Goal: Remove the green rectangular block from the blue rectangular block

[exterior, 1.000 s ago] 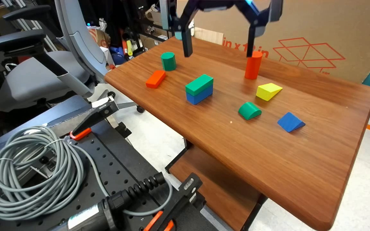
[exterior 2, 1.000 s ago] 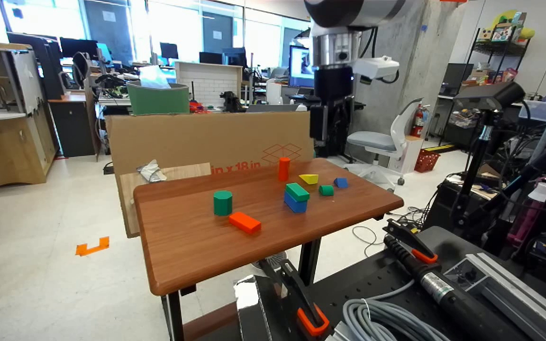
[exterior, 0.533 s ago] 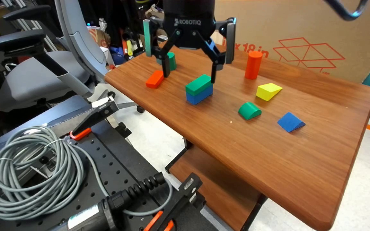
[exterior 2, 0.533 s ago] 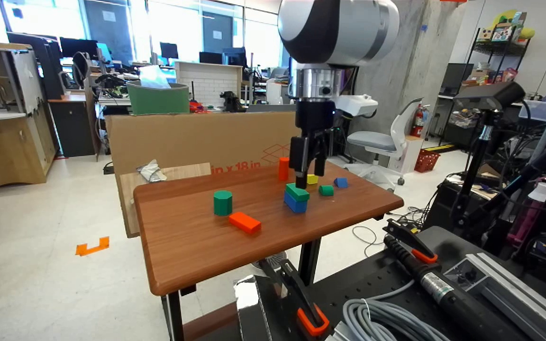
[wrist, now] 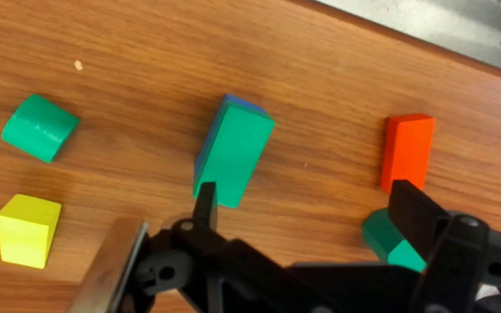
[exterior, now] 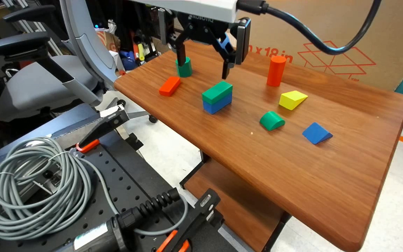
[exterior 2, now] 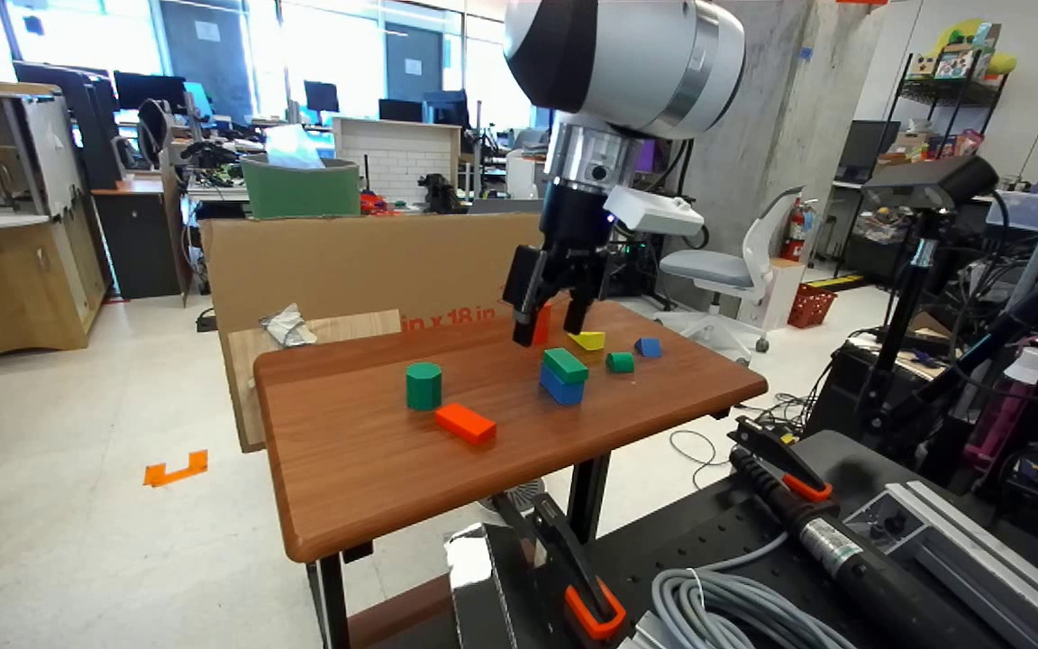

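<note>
Hand [exterior: 203, 71] held aloft, fingers [exterior: 225, 71] spread wide.
In an exterior view the arm [exterior 2: 645, 68] is seen above; the hand is tilted off vertical, its fingers directed downward.

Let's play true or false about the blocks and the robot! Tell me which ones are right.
1. The green rectangular block sits on the blue rectangular block. True.
2. The gripper is open. True.
3. The gripper is holding the blue rectangular block. False: it holds nothing.
4. The yellow wedge rests on the table. True.
5. The yellow wedge is touching the green rectangular block. False: they are apart.
</note>
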Robot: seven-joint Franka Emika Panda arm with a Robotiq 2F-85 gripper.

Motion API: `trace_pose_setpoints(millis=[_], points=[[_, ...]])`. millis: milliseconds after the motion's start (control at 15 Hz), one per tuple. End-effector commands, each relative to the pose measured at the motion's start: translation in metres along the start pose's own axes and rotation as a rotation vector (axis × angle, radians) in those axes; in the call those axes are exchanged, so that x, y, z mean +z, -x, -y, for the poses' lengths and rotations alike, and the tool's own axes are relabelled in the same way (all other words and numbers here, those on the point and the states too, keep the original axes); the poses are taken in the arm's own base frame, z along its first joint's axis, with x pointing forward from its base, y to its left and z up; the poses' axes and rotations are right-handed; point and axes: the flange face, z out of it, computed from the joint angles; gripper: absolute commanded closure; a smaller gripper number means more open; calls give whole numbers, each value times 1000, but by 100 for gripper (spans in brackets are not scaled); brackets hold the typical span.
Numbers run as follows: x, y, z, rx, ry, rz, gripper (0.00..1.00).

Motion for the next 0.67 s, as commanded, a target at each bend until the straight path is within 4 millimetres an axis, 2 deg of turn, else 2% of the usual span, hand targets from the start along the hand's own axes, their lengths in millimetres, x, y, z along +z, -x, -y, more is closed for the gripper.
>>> trace_pose_setpoints(millis=[0,600], points=[[0,4,-11,76,38,-76,0],[22,9,-21,221,54,-17,0]])
